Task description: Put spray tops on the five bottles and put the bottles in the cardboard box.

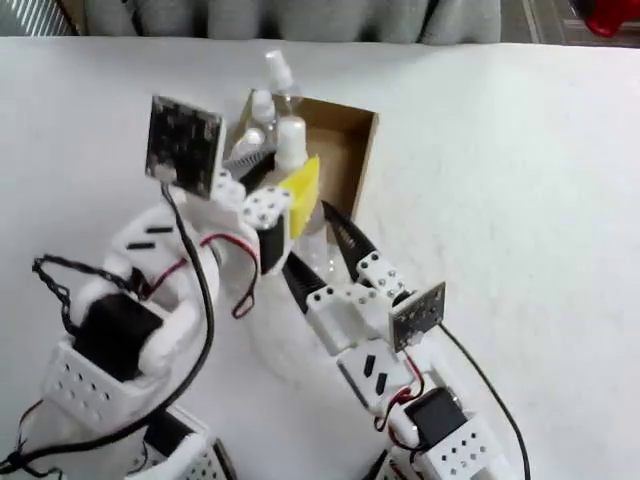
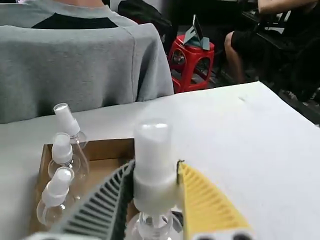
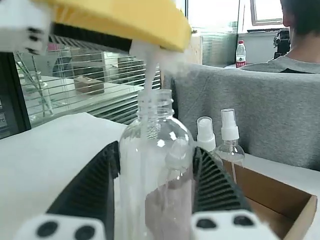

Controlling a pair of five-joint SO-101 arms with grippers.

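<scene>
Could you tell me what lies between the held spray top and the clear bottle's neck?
A thin white tube hanging from the spray top bridges it, entering the bottle, in the right wrist view.

You are working in what looks like a shared office or lab room, not a home. Your table (image 1: 520,150) has a plain white cover, and the small arms (image 1: 130,330) on it show bare cables and circuit boards. Past the table's far edge a red plastic stool (image 2: 192,55) stands on a dark floor. Farther back are large windows (image 3: 215,15), slatted blinds (image 3: 85,70), what seems a monitor's dark edge (image 3: 7,100), and a drink bottle (image 3: 241,52).
</scene>
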